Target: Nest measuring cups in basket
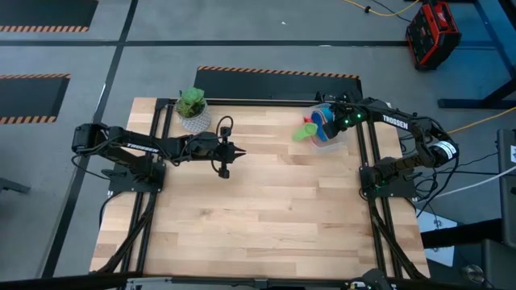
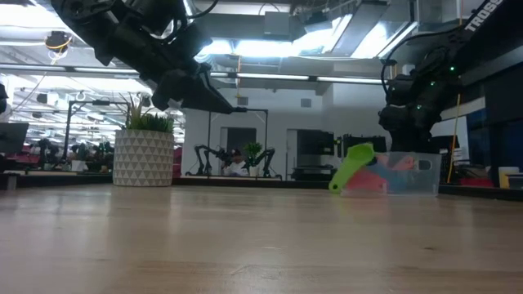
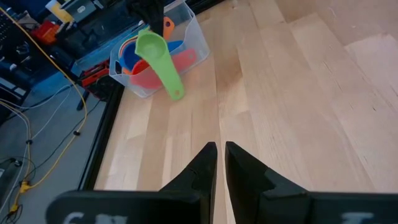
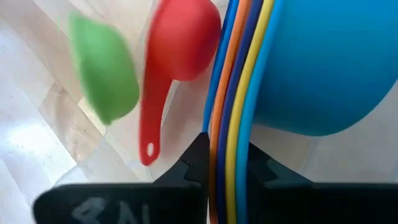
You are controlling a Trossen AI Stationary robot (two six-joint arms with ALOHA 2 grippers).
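The clear basket stands at the table's far right. In it lies a red cup, and a green cup tips out over its left rim. The green cup's bowl is up at the basket's left rim, and its handle sticks out over the rim toward the table's left. My right gripper reaches down into the basket, shut on a stack of nested cups: blues, orange and yellow. The stack's big blue bowl shows beyond the fingers. My left gripper hangs shut above the table's left middle and holds nothing. My right gripper pinches the stacked flat handles of the nested cups between its two fingers, one finger on each outer face of the stack. The fingers slant down from above, into the basket. The handles stand on edge in the hold. I cannot see whether the stack touches the basket's floor.
A green plant in a white patterned pot stands at the far left, just behind my left arm. Bare wooden tabletop spreads over the middle and the near side. Black frame rails run along the table's left and right edges.
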